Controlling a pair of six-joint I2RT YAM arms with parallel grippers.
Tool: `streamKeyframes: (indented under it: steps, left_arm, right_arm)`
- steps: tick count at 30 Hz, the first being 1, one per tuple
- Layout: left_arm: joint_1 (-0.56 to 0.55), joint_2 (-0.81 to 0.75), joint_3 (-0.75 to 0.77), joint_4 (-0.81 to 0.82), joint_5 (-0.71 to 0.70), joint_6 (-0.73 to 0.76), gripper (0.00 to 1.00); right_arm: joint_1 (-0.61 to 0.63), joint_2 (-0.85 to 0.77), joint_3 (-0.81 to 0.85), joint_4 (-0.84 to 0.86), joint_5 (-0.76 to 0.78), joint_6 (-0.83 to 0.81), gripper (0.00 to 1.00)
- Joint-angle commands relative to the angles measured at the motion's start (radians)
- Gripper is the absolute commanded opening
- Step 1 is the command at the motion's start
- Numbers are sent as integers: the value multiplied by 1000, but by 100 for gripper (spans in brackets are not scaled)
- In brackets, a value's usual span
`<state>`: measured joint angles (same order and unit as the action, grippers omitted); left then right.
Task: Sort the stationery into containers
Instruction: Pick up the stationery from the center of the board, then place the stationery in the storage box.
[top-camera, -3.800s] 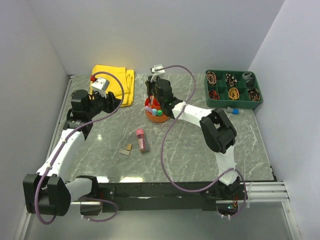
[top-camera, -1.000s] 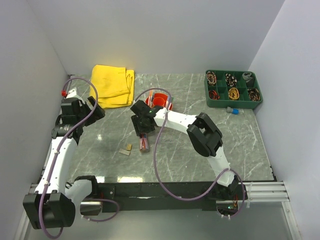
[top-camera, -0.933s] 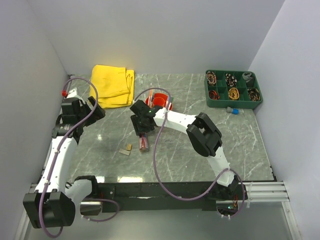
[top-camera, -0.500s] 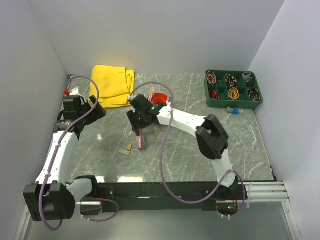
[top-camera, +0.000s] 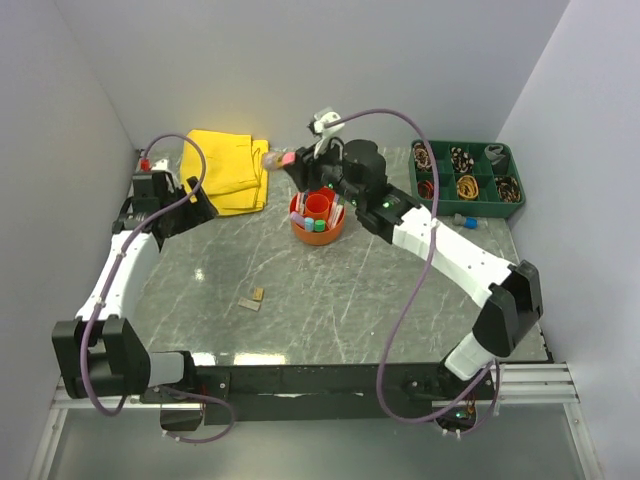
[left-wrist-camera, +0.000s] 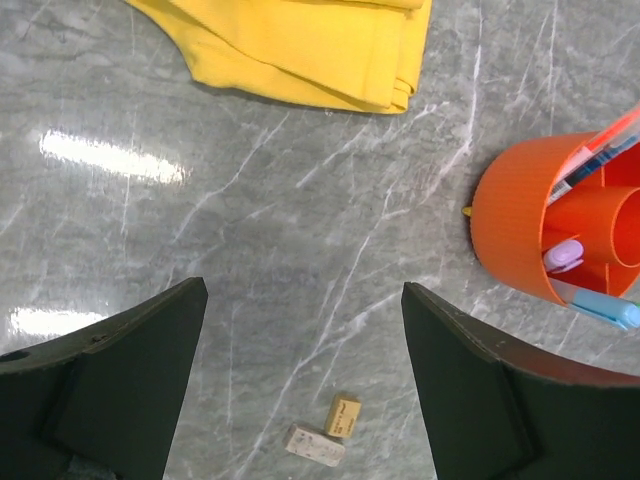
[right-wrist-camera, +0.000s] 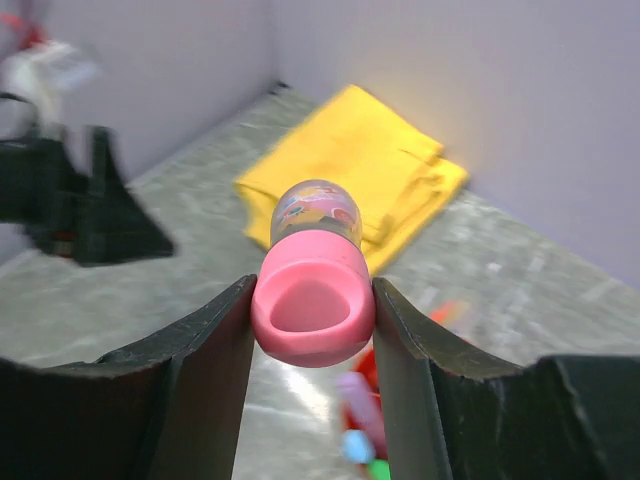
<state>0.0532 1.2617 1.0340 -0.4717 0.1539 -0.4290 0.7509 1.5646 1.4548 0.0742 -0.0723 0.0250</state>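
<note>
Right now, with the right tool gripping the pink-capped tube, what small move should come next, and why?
Probably ease the pink-capped tube down toward the orange organiser: the right tool is shut on it, held in the air, and it is not yet inside the organiser.

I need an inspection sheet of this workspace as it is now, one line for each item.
Surface: grey marble table, glare patches.
Job's things: organiser holds pens; tube in right gripper; two blocks on table.
Clutter: yellow cloth; green tray of coiled items; blue-capped item beside it.
Grippers: left gripper open, empty; right gripper shut on tube, raised near organiser.
Cables: purple cables loop along both arms.
Surroundings: pale walls; nothing else seen.
</note>
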Motion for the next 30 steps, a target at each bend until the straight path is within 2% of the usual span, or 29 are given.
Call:
streamKeyframes:
  steps: [1,4,5,6,9,11,13,15,17,22,30]
  left_arm:
    - [2,57,84,18,24,56,85]
    - [4,105,129,12,16,78,85]
    - [4,125,136,12,13,84,85]
    - [5,133,143,16,12,87,85]
    - [4,157,162,22,12,88,86]
    - [4,169,170,27,10,88,87]
    - [4,177,172,30,4,93,88]
    - [4,182,169,33,3,96,88]
    - [4,186,163,36,3,93,88]
    - [4,192,152,42,13,82,88]
    - [4,185,138,41,18,73,88]
  right_arm:
    - [-73,89,126,14,-3,-111,0]
    - [-126,197,379,-236,-26,-215,0]
    - [-158,231,462,-387,-27,-232,0]
    - [-176,267,628,-462,-40,-241,0]
    - [-229,409,928,-732,-115,-299,0]
    - [-239,475,1021,-885,-177,-394,0]
    - [-239,465,1018,-935,-207,-450,0]
    - [-236,419,925,-949,-240,-479,0]
    - [-228,414,900,-1005,-256,-508,0]
    - [-217,471,951,-1123,-307,-485,0]
    - [-191,497,914,-1171,-282,-504,0]
